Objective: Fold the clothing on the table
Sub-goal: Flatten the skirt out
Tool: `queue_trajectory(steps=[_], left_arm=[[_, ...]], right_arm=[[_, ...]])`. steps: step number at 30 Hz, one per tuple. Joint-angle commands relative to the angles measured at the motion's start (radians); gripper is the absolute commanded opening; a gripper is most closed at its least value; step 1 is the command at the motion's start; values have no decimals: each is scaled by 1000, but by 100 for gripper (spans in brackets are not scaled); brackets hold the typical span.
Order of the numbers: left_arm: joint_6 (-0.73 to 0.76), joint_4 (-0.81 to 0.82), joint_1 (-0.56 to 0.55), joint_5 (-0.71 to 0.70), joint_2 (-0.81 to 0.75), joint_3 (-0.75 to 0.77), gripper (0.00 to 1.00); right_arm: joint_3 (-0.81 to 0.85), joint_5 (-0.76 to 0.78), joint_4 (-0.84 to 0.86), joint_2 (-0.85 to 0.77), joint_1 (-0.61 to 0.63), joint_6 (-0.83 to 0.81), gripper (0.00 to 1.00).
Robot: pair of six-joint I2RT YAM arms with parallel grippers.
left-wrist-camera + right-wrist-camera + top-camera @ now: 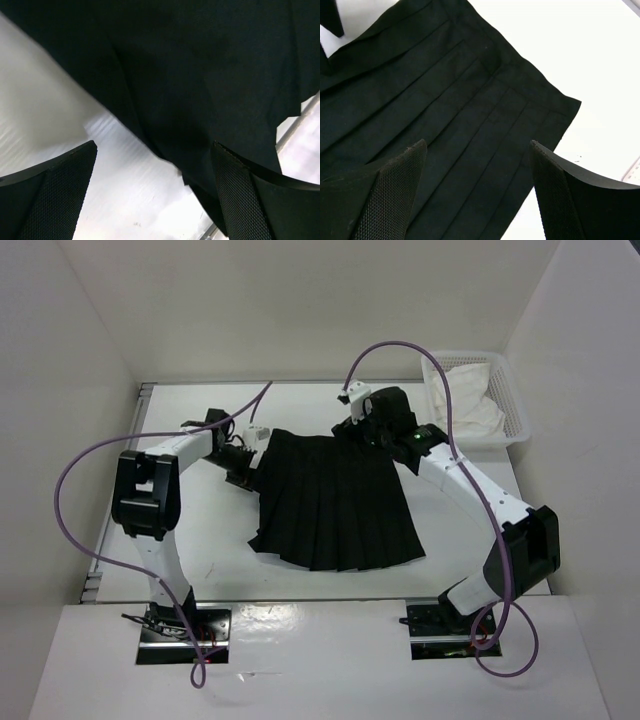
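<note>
A black pleated skirt lies spread flat in the middle of the desk. The left arm has its jaws wide apart at the skirt's left edge, apparently gripping nothing, though that view is dark. The right arm holds its jaws released above the waistband's right end.

The overhead view is bright, lit evenly from above; the white counter and walls nearly wash out, with only faint soft shadows beside the arms; the black skirt keeps thin pleat lines. The left wrist view is dim, the cloth a dark, soft blur; streaky glare lies on the counter; the fingers of the left claw show their mesh clearly. The right wrist view has crisp pleats; its counter is blown out to plain white.
</note>
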Motion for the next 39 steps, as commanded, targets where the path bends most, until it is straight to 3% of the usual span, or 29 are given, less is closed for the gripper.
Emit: queue_trajectory(steps=[1,12,15,16,17,20,23,28,33,34,35,38,39], left_arm=[[3,-6,5,110,43,37,100],[46,-58,-18,36,35,-54,99],[55,-68,-38,27,67,-54,78],[68,-87,-47,27,88,-54,65],[78,-88,-48,27,89,-45,41],[88,-97,-80,27,99,-35,29],[98,-124,-115,13,109,-6,0],[97,-161,-124,-166,66,118,0],[60,-161,-124,-344,-62,361,0],[60,-172,-124,-358,-72,395,4],[60,-172,-124,-410,-91,422,37],[60,-172,-124,-529,-114,448,41],[60,-172,-124,-574,-126,448,30]], right_arm=[[-4,1,23,-25,2,-6,87],[-31,10,57,-25,11,-6,87],[-40,10,57,-36,11,3,87],[-40,21,57,-36,11,3,87],[-40,21,57,-45,11,3,87],[-62,30,66,-54,11,3,87],[-82,41,75,-54,11,-6,87],[-91,50,85,-54,11,-6,87],[-100,41,94,-73,11,-6,87],[-100,41,94,-73,11,-6,87],[-100,41,94,-73,11,-6,87],[-109,32,94,-82,11,-6,87],[-119,32,103,-91,11,-6,87]])
